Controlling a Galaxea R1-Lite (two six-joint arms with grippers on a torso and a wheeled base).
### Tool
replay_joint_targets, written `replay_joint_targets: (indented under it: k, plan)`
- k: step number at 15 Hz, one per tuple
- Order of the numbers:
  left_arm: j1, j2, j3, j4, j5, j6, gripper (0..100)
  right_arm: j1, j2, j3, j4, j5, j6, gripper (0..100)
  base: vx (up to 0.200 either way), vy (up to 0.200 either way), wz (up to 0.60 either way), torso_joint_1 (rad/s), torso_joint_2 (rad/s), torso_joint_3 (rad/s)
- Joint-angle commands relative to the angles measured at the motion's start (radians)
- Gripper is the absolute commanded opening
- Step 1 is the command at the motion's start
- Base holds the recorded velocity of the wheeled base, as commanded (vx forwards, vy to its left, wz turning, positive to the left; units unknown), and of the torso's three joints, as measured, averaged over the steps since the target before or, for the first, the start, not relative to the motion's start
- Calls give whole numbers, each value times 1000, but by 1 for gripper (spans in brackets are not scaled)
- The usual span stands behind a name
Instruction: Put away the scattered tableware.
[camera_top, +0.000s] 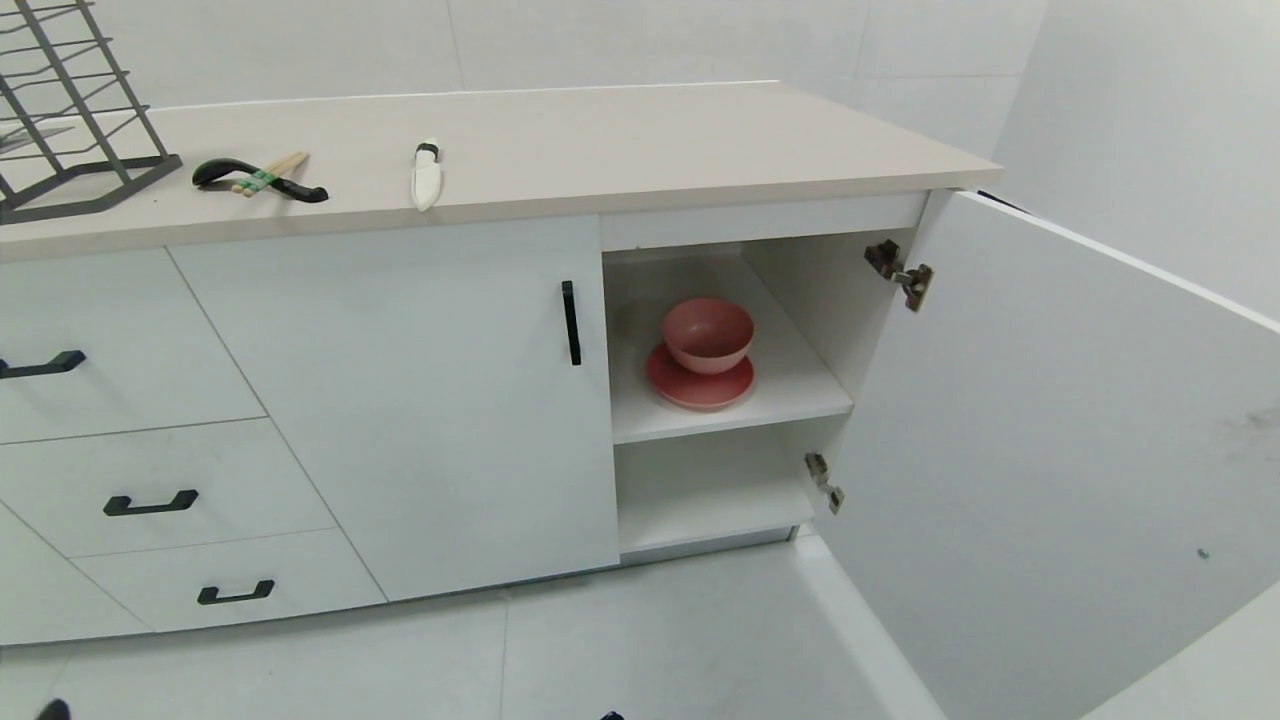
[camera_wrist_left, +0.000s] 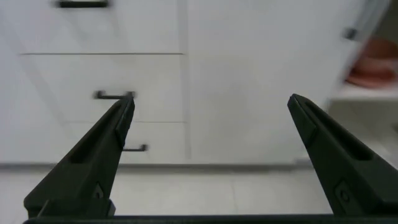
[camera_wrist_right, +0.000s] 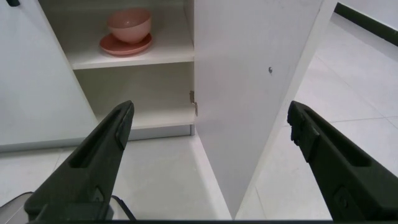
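Note:
A pink bowl (camera_top: 708, 333) sits on a red plate (camera_top: 699, 383) on the upper shelf (camera_top: 790, 385) of the open cabinet; the bowl (camera_wrist_right: 129, 25) and plate (camera_wrist_right: 124, 45) also appear in the right wrist view. On the countertop (camera_top: 620, 140) lie a black ladle (camera_top: 258, 178) with wooden chopsticks (camera_top: 272, 172) across it, and a white knife (camera_top: 426, 175) near the front edge. My left gripper (camera_wrist_left: 210, 106) is open, low, facing the drawers. My right gripper (camera_wrist_right: 210, 112) is open, low in front of the open cabinet door (camera_wrist_right: 249, 74).
The cabinet's right door (camera_top: 1050, 420) stands swung wide open into the floor space. The left door (camera_top: 420, 400) with its black handle (camera_top: 571, 322) is closed. Three drawers (camera_top: 150, 490) sit at the left. A dark wire rack (camera_top: 70, 110) stands on the counter's far left.

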Motion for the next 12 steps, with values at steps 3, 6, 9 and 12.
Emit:
replay_joint_targets:
  k: [3, 6, 9, 12]
  plan:
    - [-56, -19, -5, 194, -249, 4, 100, 0, 2, -1, 0, 1, -1, 100, 0, 0, 0, 0, 0, 0]
    - [-62, -20, 0, 178, -241, -5, 100, 0, 2, 1, 0, 1, -1, 100, 0, 0, 0, 0, 0, 0]
    - [-45, -19, 0, 175, -239, -3, 100, 0, 2, 1, 0, 1, -2, 100, 0, 0, 0, 0, 0, 0]
    - [24, -22, 0, 175, -239, -2, 100, 0, 2, -1, 0, 1, -4, 100, 0, 0, 0, 0, 0, 0]
